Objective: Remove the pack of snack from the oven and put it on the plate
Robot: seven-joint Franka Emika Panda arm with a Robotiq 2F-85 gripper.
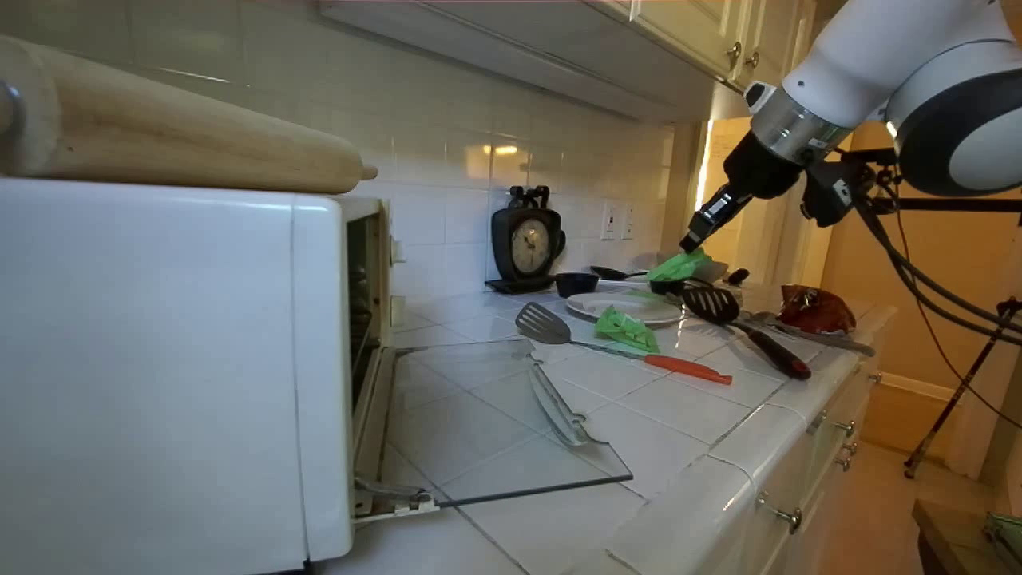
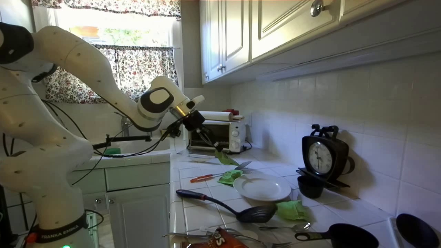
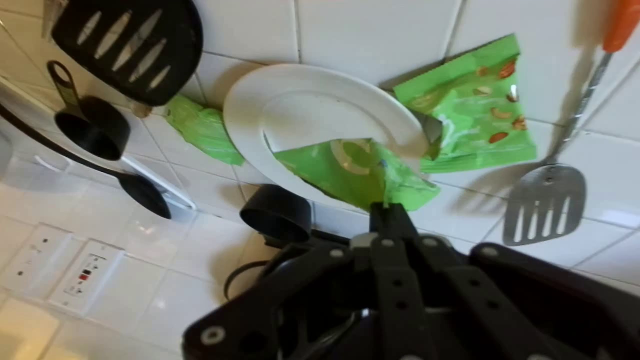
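Vividly green snack packet (image 3: 350, 175), creased and glossy (pale curved print), edge clamped in the black hand (image 3: 386, 211)

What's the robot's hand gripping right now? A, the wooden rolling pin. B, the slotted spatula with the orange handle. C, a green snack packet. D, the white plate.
C: in the wrist view the hand is closed on the edge of a green snack packet, which hangs from it in both exterior views.
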